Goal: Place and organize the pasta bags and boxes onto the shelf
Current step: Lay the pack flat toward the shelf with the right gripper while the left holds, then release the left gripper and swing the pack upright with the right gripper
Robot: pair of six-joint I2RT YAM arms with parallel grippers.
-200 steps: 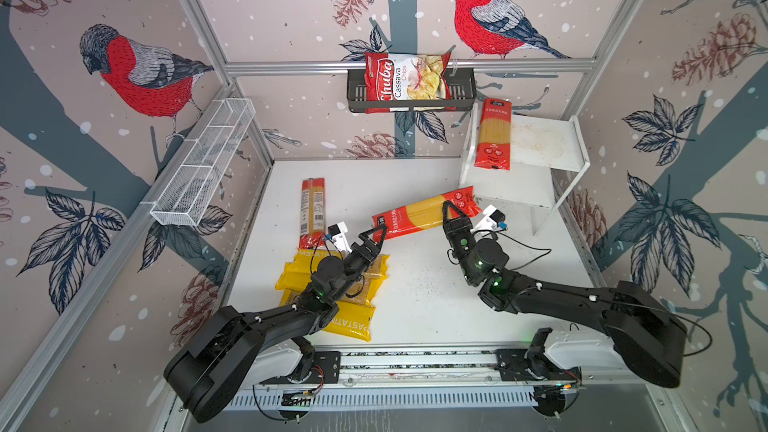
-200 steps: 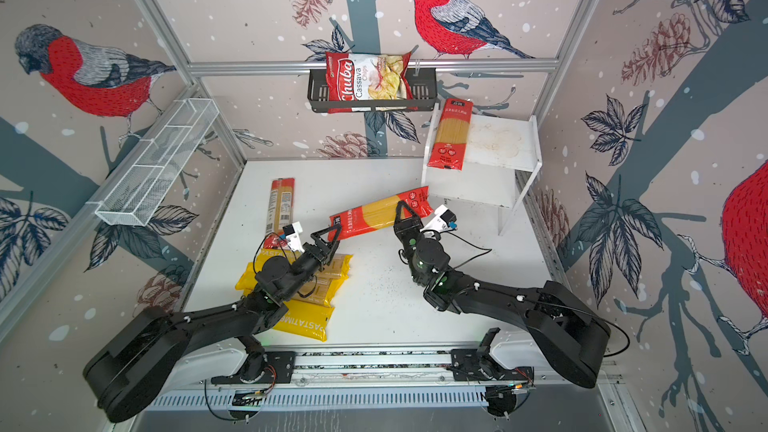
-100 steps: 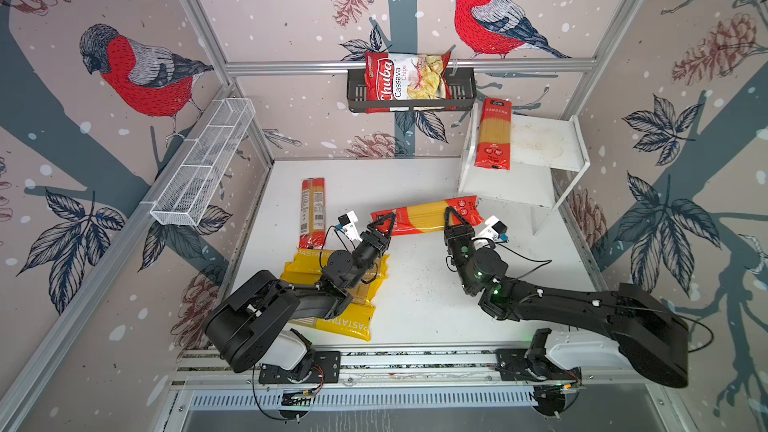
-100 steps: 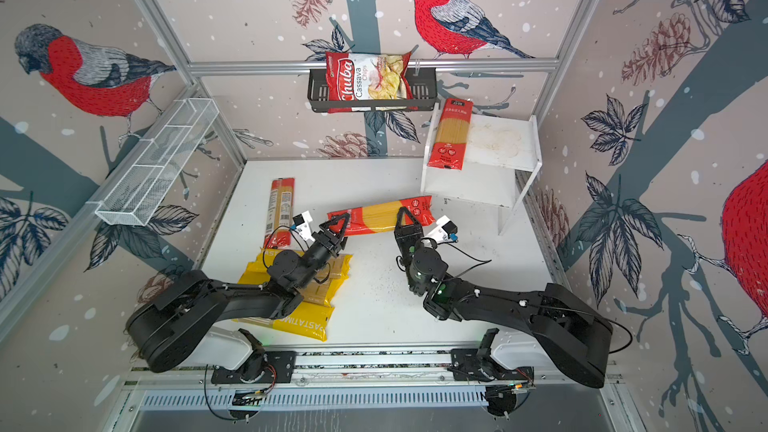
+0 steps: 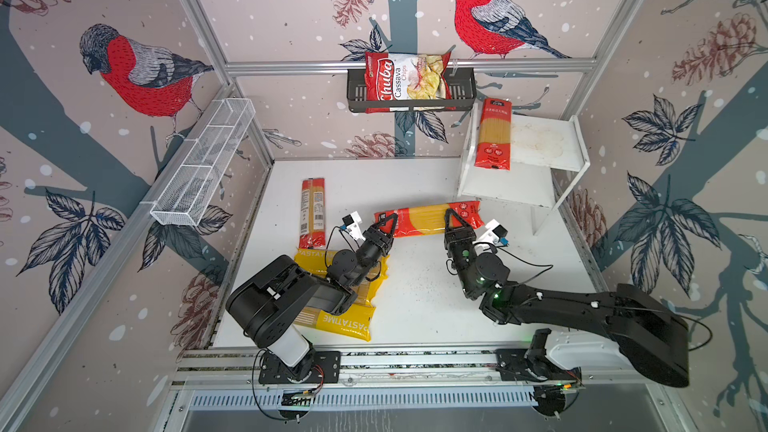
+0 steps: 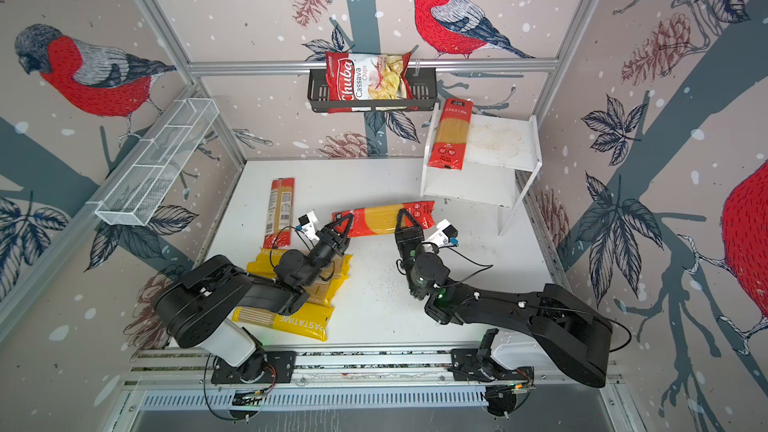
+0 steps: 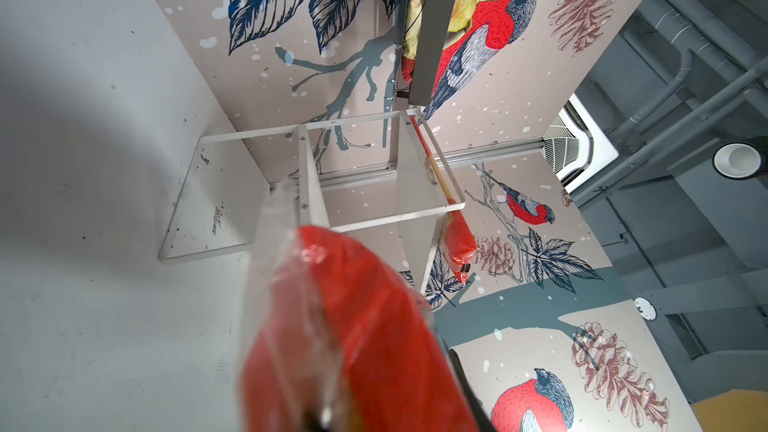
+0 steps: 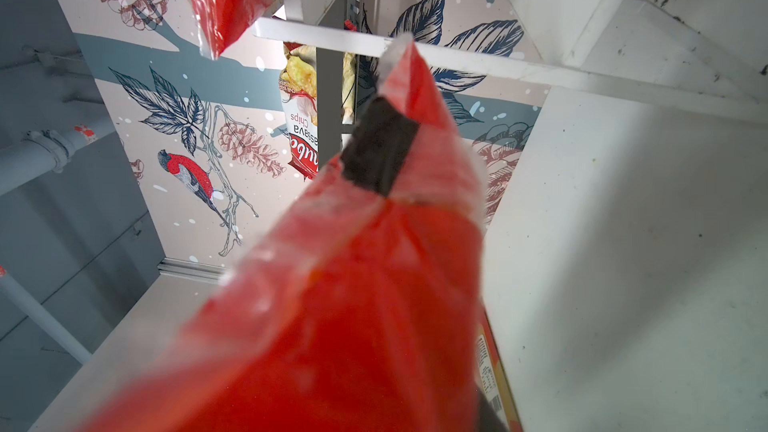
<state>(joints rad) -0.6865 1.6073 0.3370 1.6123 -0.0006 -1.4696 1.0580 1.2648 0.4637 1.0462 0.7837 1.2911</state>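
Red packet [image 5: 428, 220]: your left gripper [image 5: 388, 223] clamps its end; whether the right gripper [image 5: 453, 218] holds cannot be told. Keep it level while carrying it to the shelf [image 5: 540, 147].

red spaghetti packet [image 5: 428, 220], yellow packets [image 5: 345, 322], white shelf [image 5: 511, 184]

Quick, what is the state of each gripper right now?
Left gripper: jaws closed on one end of the red spaghetti packet.
Right gripper: jaws around the same packet; clamped or loose cannot be told.
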